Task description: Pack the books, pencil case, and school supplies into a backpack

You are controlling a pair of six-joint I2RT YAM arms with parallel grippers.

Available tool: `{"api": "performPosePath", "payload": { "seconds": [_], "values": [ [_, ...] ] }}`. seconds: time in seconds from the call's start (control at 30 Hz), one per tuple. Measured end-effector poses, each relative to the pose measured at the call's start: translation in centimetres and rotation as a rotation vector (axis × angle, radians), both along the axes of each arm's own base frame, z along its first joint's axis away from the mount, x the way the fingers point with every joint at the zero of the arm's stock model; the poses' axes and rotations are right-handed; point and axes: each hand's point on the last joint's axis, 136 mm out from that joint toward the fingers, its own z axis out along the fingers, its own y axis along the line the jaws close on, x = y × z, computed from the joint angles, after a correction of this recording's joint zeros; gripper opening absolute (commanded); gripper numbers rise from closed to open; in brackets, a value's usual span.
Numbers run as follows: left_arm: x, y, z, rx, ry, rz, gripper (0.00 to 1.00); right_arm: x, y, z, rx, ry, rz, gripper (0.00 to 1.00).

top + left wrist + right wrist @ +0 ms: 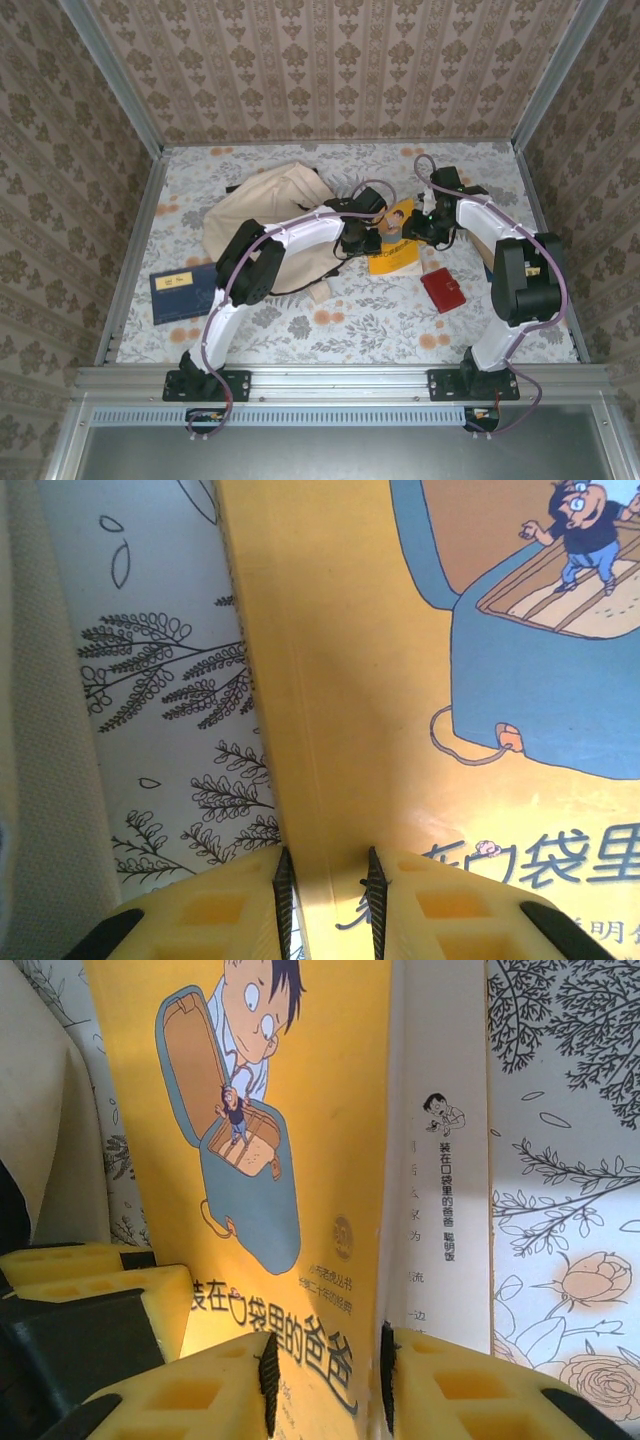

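Yellow thin flat book with a cartoon cover (393, 250) lies mid-table, just right of the cream-beige fabric backpack (262, 215). Left gripper (327, 880) is narrow, pinching one edge of it. Right gripper (325, 1365) is narrow too, clamped on the opposite edge. Step looks like a two-arm lift. Next move needs the backpack's opening, which I can't make out. Dark blue flat book (184, 293) waits far left.

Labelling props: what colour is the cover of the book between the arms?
The book is bright yellow, with a blue cartoon bag; best in right wrist view.
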Motion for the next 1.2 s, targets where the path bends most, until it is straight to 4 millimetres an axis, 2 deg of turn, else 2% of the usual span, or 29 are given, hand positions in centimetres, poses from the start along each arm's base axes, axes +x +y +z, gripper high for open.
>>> {"api": "performPosePath", "payload": {
  "seconds": [0.1,0.2,0.3,0.4,0.47,0.57,0.7,0.77,0.83,0.93,1.03,1.1,1.2],
  "values": [
    [0.0,0.0,0.1,0.000,0.003,-0.004,0.27,0.0,0.0,0.0,-0.001,0.001,-0.002,0.12],
    [0.0,0.0,0.1,-0.004,0.007,-0.018,0.31,0.0,-0.1,0.3,-0.012,-0.010,-0.007,0.01],
    [0.3,0.0,0.4,-0.022,0.009,-0.050,0.41,0.0,-0.1,1.3,-0.015,-0.046,-0.006,0.00],
    [0.9,0.1,1.5,-0.059,-0.006,-0.091,0.54,0.0,0.1,3.3,-0.007,-0.106,-0.006,0.00],
    [1.6,0.4,3.5,-0.095,-0.034,-0.105,0.60,0.0,0.1,5.0,0.004,-0.153,-0.012,0.00],
    [3.2,1.6,9.0,-0.189,-0.119,-0.097,0.70,0.2,0.5,7.4,0.050,-0.221,-0.015,0.00],
    [4.9,6.1,16.8,-0.335,-0.246,-0.028,0.81,0.1,2.1,9.8,0.172,-0.262,0.009,0.00],
    [5.4,8.6,18.7,-0.390,-0.278,0.010,0.87,0.0,3.4,10.6,0.245,-0.268,0.032,0.00],
    [5.7,10.6,18.9,-0.429,-0.283,0.042,0.92,-0.1,4.7,11.4,0.313,-0.272,0.055,0.00],
    [5.3,12.4,16.6,-0.459,-0.229,0.066,0.98,-0.4,6.6,12.9,0.410,-0.285,0.093,0.00],
    [4.4,13.4,13.7,-0.478,-0.156,0.084,1.00,-0.7,8.5,14.2,0.489,-0.295,0.135,0.00],
    [3.6,13.8,12.6,-0.504,-0.113,0.090,1.00,-1.0,9.6,14.9,0.530,-0.295,0.162,0.00],
    [2.9,13.4,12.7,-0.567,-0.082,0.071,1.00,-1.4,11.1,15.9,0.590,-0.300,0.200,0.00]
  ]
}}
